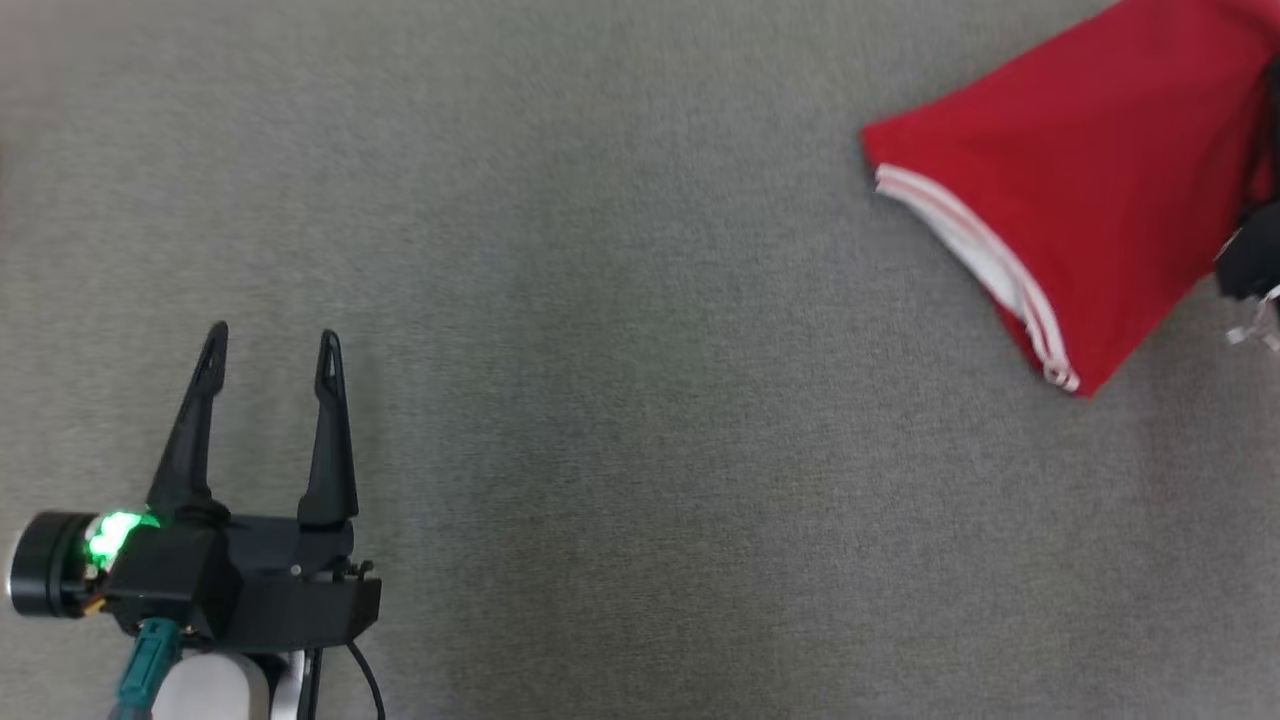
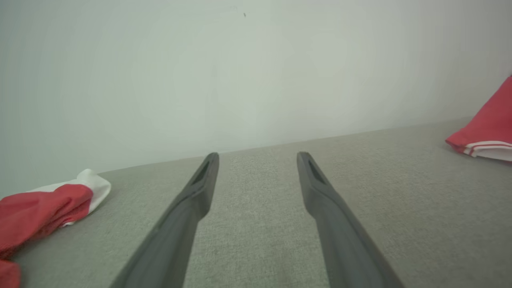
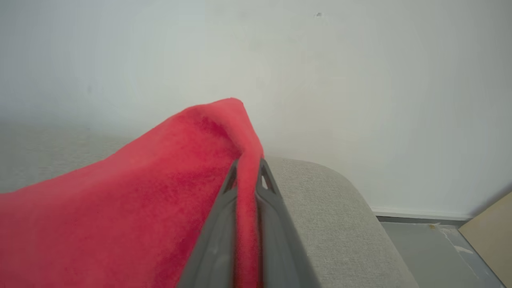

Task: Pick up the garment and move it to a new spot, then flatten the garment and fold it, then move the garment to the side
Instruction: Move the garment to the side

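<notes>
Grey fabric surface [image 1: 600, 350] under garment [image 1: 1080, 170]; pale wall [image 2: 240, 60]; floor [image 3: 420, 248] prob. grey.

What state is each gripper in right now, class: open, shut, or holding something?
The left gripper is open and empty.
The right gripper is shut on a fold of the red garment.

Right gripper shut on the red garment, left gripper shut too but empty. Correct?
No: the left gripper is open, fingers apart and empty, as the head view shows. The right gripper is shut on the red garment.
</notes>
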You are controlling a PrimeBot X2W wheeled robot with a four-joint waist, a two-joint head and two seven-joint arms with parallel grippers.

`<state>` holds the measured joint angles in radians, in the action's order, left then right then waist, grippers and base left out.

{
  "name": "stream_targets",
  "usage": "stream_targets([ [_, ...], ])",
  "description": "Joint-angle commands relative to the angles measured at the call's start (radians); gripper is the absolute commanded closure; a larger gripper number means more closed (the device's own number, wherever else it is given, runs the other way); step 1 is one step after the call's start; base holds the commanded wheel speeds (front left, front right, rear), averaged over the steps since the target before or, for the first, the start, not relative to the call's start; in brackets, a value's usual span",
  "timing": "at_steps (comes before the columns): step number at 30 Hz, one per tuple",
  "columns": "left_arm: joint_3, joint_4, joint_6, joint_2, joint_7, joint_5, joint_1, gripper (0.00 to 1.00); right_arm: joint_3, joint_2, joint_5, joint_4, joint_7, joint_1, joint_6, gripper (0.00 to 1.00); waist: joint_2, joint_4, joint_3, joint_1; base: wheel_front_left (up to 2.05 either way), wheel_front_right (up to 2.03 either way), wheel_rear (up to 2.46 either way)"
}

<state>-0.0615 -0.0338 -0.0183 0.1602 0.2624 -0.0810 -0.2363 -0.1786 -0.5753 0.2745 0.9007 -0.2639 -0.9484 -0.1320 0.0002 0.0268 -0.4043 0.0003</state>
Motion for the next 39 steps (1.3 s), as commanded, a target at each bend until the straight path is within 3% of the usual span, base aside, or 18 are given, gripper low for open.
stream_targets([
  [1, -0.001, -0.008, -0.003, 0.009, 0.003, 0.013, -0.018, 0.00, 0.003, -0.005, 0.007, 0.002, 0.000, -0.015, 0.003, 1.00, -0.0002, 0.084, -0.119, -0.0003, 0.00, 0.00, 0.00],
  [10, -0.012, -0.118, -0.005, 0.054, -0.024, 0.049, -0.070, 0.00, 0.049, -0.087, 0.014, 0.074, 0.000, -0.141, 0.003, 1.00, -0.0002, 0.128, -0.229, -0.0003, 0.00, 0.00, 0.00],
  [22, 0.001, -0.252, 0.006, 0.095, -0.067, 0.066, -0.067, 0.00, 0.083, -0.159, -0.034, 0.152, 0.000, -0.252, 0.003, 1.00, -0.0002, 0.136, -0.313, -0.0003, 0.00, 0.00, 0.00],
  [33, 0.007, -0.281, 0.017, 0.113, -0.094, 0.067, -0.053, 0.00, 0.155, -0.146, -0.099, 0.178, 0.000, -0.279, 0.003, 1.00, -0.0002, 0.146, -0.338, -0.0003, 0.00, 0.00, 0.00],
  [34, 0.008, -0.281, 0.017, 0.115, -0.095, 0.066, -0.053, 0.00, 0.162, -0.145, -0.107, 0.179, 0.000, -0.281, 0.003, 0.81, -0.0002, 0.146, -0.338, -0.0003, 0.00, 0.00, 0.00],
  [35, 0.007, -0.280, 0.018, 0.116, -0.096, 0.066, -0.053, 0.00, 0.170, -0.144, -0.116, 0.179, 0.000, -0.282, 0.003, 0.45, -0.0002, 0.146, -0.338, -0.0003, 0.00, 0.00, 0.00],
  [36, 0.007, -0.277, 0.017, 0.117, -0.097, 0.065, -0.054, 0.00, 0.177, -0.142, -0.127, 0.176, 0.000, -0.283, 0.003, 0.00, -0.0002, 0.147, -0.336, -0.0003, 0.00, 0.00, 0.00],
  [39, 0.000, -0.266, 0.021, 0.111, -0.089, 0.062, -0.052, 0.00, 0.202, -0.139, -0.159, 0.157, 0.000, -0.272, 0.003, 0.00, -0.0002, 0.144, -0.320, -0.0003, 0.00, 0.00, 0.00],
])
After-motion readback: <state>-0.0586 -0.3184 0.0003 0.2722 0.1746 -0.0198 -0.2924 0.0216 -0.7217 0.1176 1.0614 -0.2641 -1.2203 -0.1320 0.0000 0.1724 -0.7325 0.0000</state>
